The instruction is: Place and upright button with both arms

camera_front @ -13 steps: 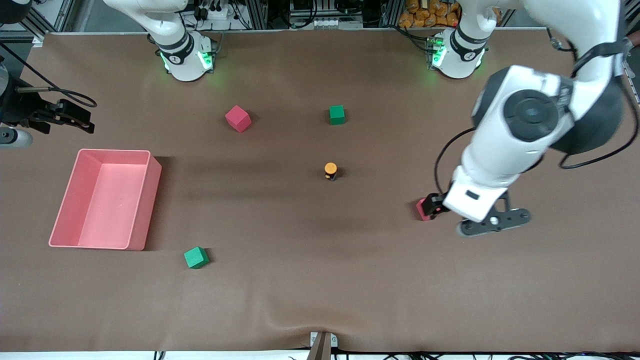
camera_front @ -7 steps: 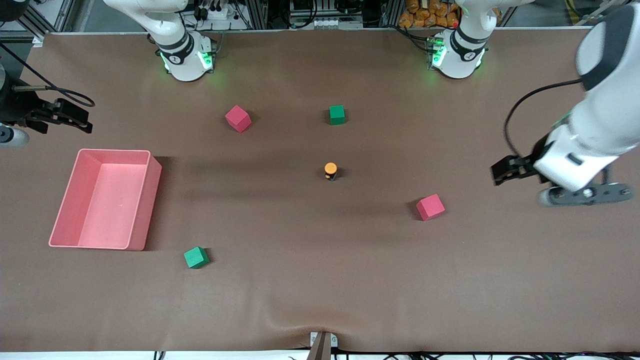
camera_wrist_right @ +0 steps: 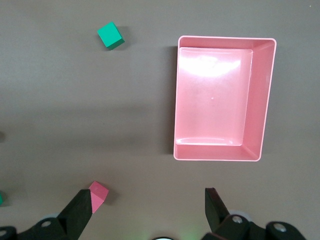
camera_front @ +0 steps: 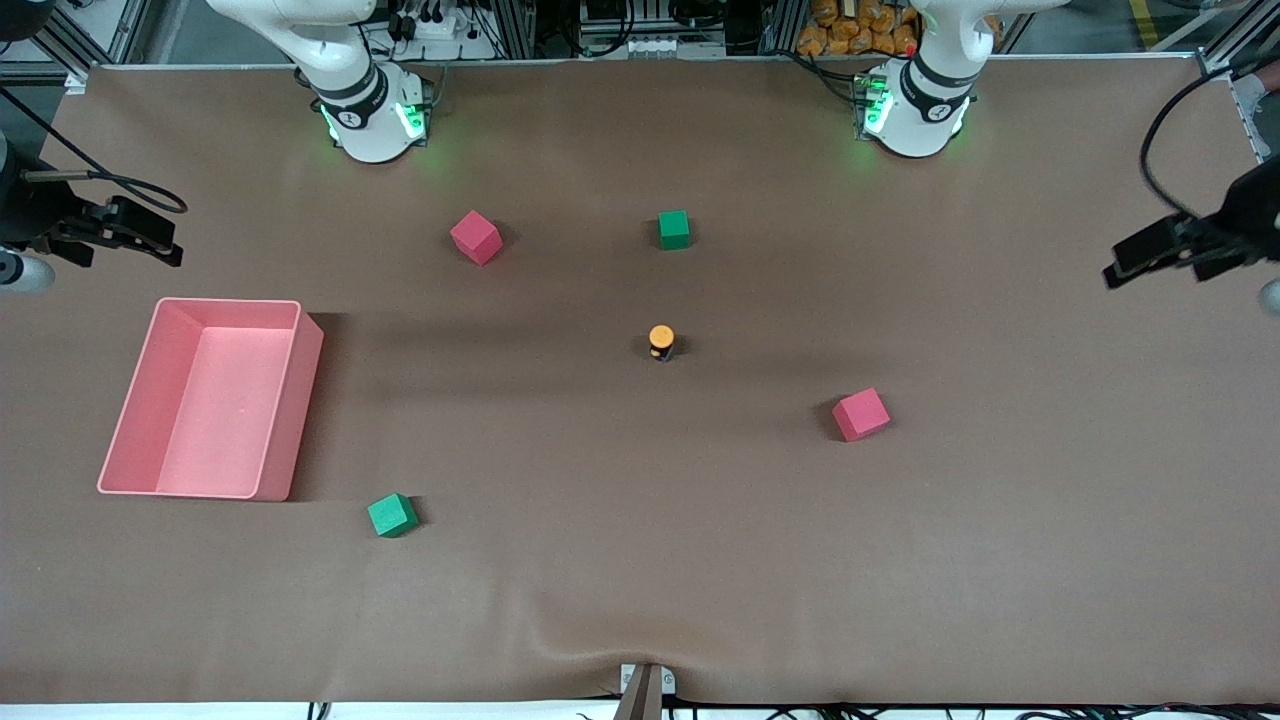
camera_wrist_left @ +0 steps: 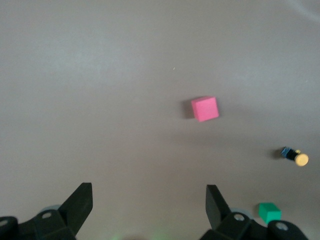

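The button (camera_front: 661,341) stands upright in the middle of the table, orange cap on top of its black body. It also shows small in the left wrist view as the button (camera_wrist_left: 295,156). My left gripper (camera_front: 1150,255) hangs open and holds nothing over the table's edge at the left arm's end, well away from the button. In its own view the left gripper (camera_wrist_left: 148,192) has only bare table between its fingers. My right gripper (camera_front: 165,240) waits open over the right arm's end, above the pink bin's corner. The right gripper (camera_wrist_right: 147,195) holds nothing.
A pink bin (camera_front: 300,400) sits at the right arm's end, seen too as the bin (camera_wrist_right: 260,100). Red cubes (camera_front: 476,237) (camera_front: 861,414) and green cubes (camera_front: 674,229) (camera_front: 392,515) lie scattered around the button. The brown mat ripples at the front edge (camera_front: 560,640).
The left arm has swung from the red cube near the button out to the left arm's end of the table, with its gripper open. The cube, button and right arm stayed put.
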Robot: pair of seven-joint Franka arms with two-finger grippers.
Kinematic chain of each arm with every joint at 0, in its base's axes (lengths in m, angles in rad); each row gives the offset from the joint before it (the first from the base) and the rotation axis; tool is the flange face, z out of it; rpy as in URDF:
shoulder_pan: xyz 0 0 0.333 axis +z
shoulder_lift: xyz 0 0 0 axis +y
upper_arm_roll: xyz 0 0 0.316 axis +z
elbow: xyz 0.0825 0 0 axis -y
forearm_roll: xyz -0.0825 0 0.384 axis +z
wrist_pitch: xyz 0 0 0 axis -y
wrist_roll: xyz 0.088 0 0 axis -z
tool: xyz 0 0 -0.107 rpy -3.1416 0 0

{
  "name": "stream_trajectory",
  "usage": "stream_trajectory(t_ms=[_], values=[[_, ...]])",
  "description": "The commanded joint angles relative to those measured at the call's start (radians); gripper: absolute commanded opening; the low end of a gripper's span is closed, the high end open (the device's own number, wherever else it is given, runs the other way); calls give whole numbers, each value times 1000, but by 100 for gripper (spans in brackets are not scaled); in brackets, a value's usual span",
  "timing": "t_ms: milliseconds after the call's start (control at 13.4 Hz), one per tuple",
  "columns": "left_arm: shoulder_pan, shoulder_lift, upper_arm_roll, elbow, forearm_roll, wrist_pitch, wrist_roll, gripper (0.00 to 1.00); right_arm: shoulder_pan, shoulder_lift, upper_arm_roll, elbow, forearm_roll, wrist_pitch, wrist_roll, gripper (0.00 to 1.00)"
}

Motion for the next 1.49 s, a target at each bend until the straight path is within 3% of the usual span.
stream_trajectory(t_ms=[0,373,1418], values=[[-21,-117,49,-174,-15,20,26,100,-5,0,2,12,-9,0,5,100],[-23,-113,66,-157,77,42,147,100,-5,-1,1,15,-11,-7,3,100],[-31,-103,52,-153,60,40,117,100,-7,0,2,18,-14,5,6,100]])
